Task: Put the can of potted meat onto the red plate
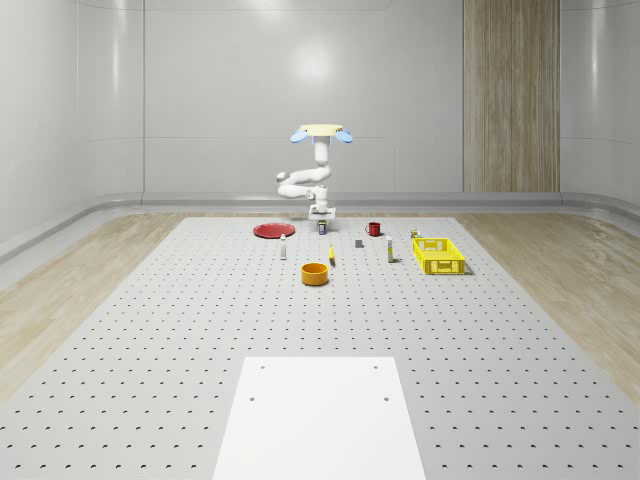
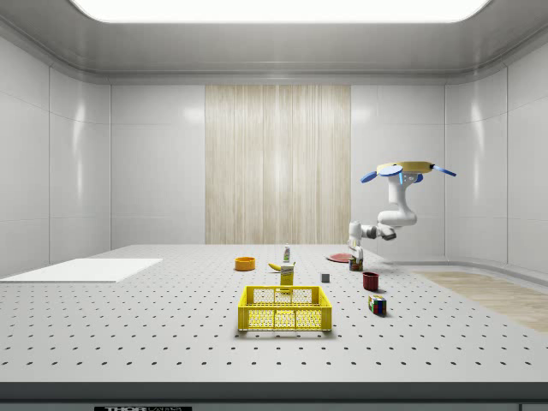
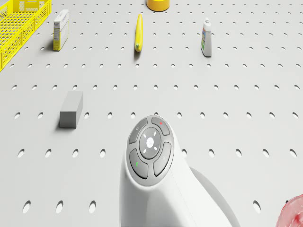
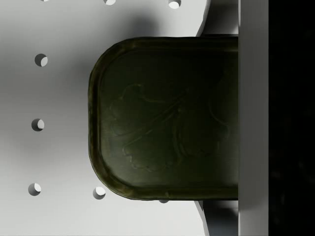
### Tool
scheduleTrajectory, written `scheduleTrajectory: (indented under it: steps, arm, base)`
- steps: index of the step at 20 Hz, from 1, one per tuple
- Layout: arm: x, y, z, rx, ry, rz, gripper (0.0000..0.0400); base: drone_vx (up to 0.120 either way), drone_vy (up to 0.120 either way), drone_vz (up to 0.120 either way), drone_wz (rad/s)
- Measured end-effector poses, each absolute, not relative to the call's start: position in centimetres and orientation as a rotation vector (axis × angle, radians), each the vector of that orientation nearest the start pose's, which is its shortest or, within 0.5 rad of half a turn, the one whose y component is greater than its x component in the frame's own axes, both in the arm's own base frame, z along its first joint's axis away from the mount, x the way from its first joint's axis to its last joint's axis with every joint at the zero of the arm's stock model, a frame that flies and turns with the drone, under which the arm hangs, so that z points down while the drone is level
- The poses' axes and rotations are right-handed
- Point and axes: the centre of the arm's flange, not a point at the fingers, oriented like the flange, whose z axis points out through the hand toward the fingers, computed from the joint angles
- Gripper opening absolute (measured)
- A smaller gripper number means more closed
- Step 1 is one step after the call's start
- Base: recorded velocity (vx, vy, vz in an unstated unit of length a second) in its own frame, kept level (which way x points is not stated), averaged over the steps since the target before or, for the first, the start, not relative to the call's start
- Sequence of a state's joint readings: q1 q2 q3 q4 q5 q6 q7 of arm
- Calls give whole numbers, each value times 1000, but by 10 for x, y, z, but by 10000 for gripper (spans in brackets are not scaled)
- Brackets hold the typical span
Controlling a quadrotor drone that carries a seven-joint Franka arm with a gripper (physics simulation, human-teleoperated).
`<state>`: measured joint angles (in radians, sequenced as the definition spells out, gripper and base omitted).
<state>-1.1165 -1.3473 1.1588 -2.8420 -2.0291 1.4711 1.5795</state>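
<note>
The can of potted meat (image 1: 322, 229) stands on the perforated floor just right of the red plate (image 1: 271, 231) in the whole-scene view. The drone (image 1: 320, 132) hovers above the can, and its white arm bends down so the gripper (image 1: 321, 216) sits directly on top of the can. In the side view the gripper (image 2: 355, 249) is right over the can (image 2: 356, 265), with the plate (image 2: 340, 258) beside it. The wrist view looks straight down on the can's dark embossed lid (image 4: 167, 118) from very close. A rim of the plate (image 3: 296, 215) shows in the drone view.
A red mug (image 1: 373, 229), grey block (image 1: 359, 242), box (image 1: 389, 250) and yellow basket (image 1: 438, 255) lie to the whole-scene view's right. A banana (image 1: 331, 257), small bottle (image 1: 283, 248) and orange bowl (image 1: 315, 273) lie nearer the camera. A white panel (image 1: 318, 415) covers the front floor.
</note>
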Motion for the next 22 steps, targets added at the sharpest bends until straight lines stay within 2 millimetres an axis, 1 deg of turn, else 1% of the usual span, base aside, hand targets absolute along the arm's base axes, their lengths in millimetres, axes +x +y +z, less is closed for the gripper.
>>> scheduleTrajectory:
  steps: [5, 6, 12, 21, 22]
  arm:
    - [307, 0, 527, -4, 1, 773, 289]
    - [307, 0, 523, -4, 2, 778, 289]
    - [307, 0, 506, -4, 2, 796, 288]
    - [307, 0, 500, -4, 2, 801, 288]
    - [307, 0, 500, -4, 2, 802, 288]
  base:
    - [0, 0, 0, 0]
    - [0, -80, 0, 0]
    - [0, -120, 0, 0]
    - [0, -120, 0, 0]
    - [0, -120, 80, 0]
